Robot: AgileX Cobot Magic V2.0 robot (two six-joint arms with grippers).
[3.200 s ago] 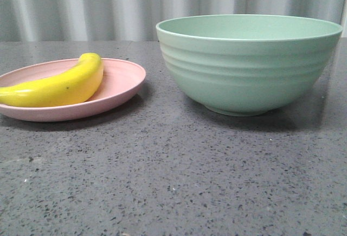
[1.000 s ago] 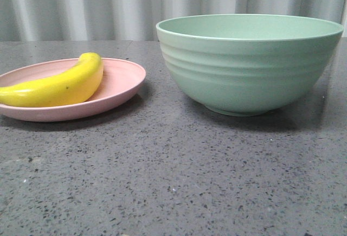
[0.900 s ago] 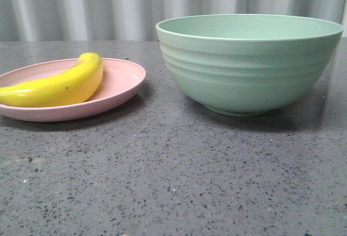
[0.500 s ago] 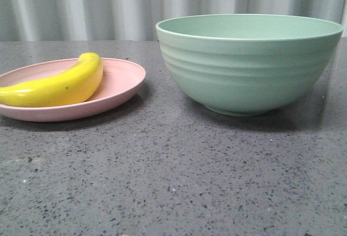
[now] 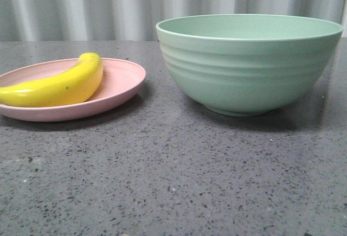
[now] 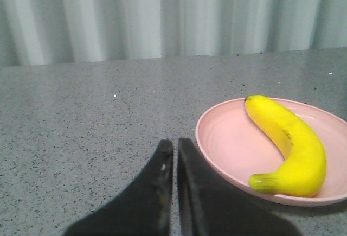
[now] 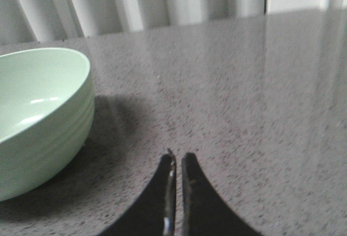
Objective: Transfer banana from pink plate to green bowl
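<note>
The yellow banana (image 5: pixel 59 85) lies on the pale pink plate (image 5: pixel 122 81) at the left of the front view. The mint-green bowl (image 5: pixel 249 65) stands to its right, and no contents show in it. No gripper shows in the front view. In the left wrist view, my left gripper (image 6: pixel 174 145) is shut and empty, low over the table just beside the pink plate (image 6: pixel 227 144) that holds the banana (image 6: pixel 290 144). In the right wrist view, my right gripper (image 7: pixel 178 159) is shut and empty, over bare table beside the green bowl (image 7: pixel 38 111).
The grey speckled table (image 5: pixel 173 176) carries the plate and the bowl. A pale pleated curtain (image 5: pixel 108 5) hangs behind the table's far edge.
</note>
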